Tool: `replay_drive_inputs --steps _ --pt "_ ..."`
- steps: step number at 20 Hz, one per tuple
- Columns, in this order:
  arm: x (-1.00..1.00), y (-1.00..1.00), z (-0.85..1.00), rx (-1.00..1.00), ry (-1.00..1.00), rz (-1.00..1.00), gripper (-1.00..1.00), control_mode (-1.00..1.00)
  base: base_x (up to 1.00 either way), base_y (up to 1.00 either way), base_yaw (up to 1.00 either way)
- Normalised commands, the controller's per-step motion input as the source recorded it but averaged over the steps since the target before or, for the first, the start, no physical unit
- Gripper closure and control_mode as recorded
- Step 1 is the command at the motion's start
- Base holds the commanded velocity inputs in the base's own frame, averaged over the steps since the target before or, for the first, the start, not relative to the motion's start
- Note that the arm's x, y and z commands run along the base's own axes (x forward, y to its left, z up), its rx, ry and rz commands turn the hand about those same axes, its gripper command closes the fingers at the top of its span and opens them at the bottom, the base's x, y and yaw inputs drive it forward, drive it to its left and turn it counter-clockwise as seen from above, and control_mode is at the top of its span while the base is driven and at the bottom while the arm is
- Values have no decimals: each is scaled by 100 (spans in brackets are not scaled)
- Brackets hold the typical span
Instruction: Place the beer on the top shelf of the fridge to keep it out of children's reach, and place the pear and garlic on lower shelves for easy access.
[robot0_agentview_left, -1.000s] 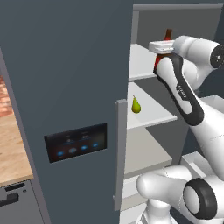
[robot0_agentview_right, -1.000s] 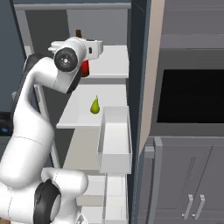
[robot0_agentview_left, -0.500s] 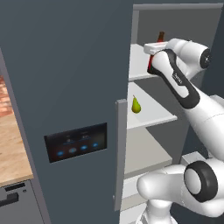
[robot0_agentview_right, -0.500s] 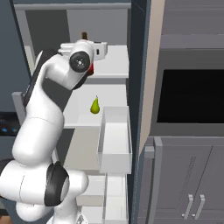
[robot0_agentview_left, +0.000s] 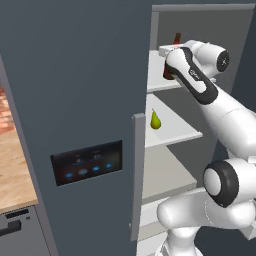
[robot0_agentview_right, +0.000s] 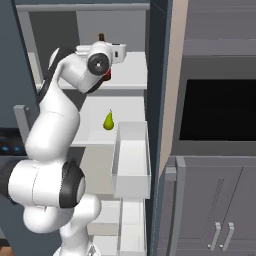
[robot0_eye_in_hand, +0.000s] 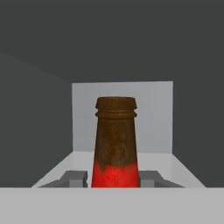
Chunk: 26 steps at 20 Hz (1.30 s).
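Observation:
The beer (robot0_eye_in_hand: 116, 144), a brown bottle with a red label, stands upright between my fingertips (robot0_eye_in_hand: 76, 178). My gripper (robot0_eye_in_hand: 114, 179) is shut on it at the label. Its neck rises above my hand, just over the top shelf (robot0_agentview_left: 160, 86) of the fridge (robot0_agentview_left: 75, 100). From the right base view the beer (robot0_agentview_right: 101, 37) pokes up behind my wrist above the same shelf (robot0_agentview_right: 130, 80). I cannot tell whether its base touches the slab. The pear (robot0_agentview_left: 156, 120) (robot0_agentview_right: 108, 121) stands on the lower shelf (robot0_agentview_left: 175, 132) beneath. The garlic is out of view.
The open fridge door's white bin (robot0_agentview_right: 131, 160) juts out at the right of the shelves. A dark oven front (robot0_agentview_right: 220, 110) and grey cupboards (robot0_agentview_right: 215, 210) stand right of the fridge. A wooden counter (robot0_agentview_left: 10, 175) lies at the left.
My hand has carried the beer deeper into the fridge along the top shelf, and the forearm has stretched after it. The pear has stayed put.

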Motion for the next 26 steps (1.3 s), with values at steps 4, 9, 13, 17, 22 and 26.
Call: replay_drive_inputs --steps 4,9,13,17,22,26 --pt "49 0 0 0 0 0 100 -100 0 0 0" --pt "51 0 0 0 0 0 -100 -100 0 0 0" --pt "50 0 0 0 0 0 -100 -100 0 0 0" --pt "40 0 0 0 0 0 -100 -100 0 0 0" --pt "23 0 0 0 0 0 -100 -100 0 0 0" --pt "-2 0 1 -1 0 0 -100 -100 0 0 0"
